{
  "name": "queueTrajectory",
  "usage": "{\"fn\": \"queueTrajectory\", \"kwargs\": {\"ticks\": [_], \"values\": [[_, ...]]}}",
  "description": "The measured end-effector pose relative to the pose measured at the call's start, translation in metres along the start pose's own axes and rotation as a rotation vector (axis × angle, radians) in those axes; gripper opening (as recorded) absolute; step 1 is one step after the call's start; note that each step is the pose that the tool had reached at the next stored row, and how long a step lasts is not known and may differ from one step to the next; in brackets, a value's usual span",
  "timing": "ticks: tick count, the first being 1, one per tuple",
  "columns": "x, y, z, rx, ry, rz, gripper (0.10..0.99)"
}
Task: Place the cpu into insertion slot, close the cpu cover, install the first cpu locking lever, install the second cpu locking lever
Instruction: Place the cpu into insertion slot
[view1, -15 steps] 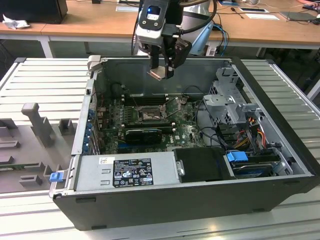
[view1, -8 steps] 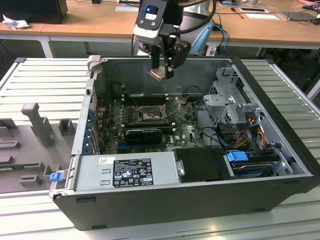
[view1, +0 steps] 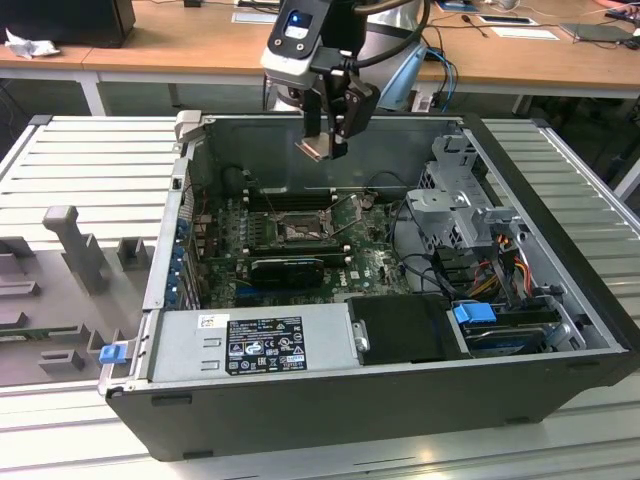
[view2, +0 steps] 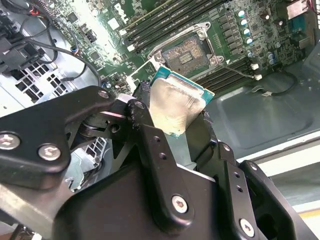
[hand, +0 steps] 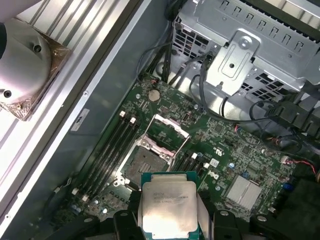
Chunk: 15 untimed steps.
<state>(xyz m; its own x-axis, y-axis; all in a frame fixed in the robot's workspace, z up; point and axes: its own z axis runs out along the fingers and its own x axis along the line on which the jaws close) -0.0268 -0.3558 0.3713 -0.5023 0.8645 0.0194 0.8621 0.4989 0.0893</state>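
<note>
Bright, even light falls from above on the open black-and-grey metal computer case in the exterior view. Inside the case, its walls leave the green motherboard dimmer. In the second wrist view, glare washes out part of that motherboard, and the cpu, a pale silvery square chip above the case, shines.

The exterior view looked down from high and well back over the whole open computer case, with the arm's wrist above its far wall (desks stood behind). Both wrist views rode close behind the pincer, facing down into the case. They shared the gripped cpu in the foreground and the insertion slot on the motherboard beyond.
</note>
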Motion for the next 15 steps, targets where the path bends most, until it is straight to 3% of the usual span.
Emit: {"fn": "queueTrajectory", "kwargs": {"ticks": [9,15], "values": [[0.0000,0.0000,0.0001,-0.001,-0.0053,0.060,0.529],[0.0000,-0.0001,0.0007,-0.003,-0.0138,0.155,0.529]]}}
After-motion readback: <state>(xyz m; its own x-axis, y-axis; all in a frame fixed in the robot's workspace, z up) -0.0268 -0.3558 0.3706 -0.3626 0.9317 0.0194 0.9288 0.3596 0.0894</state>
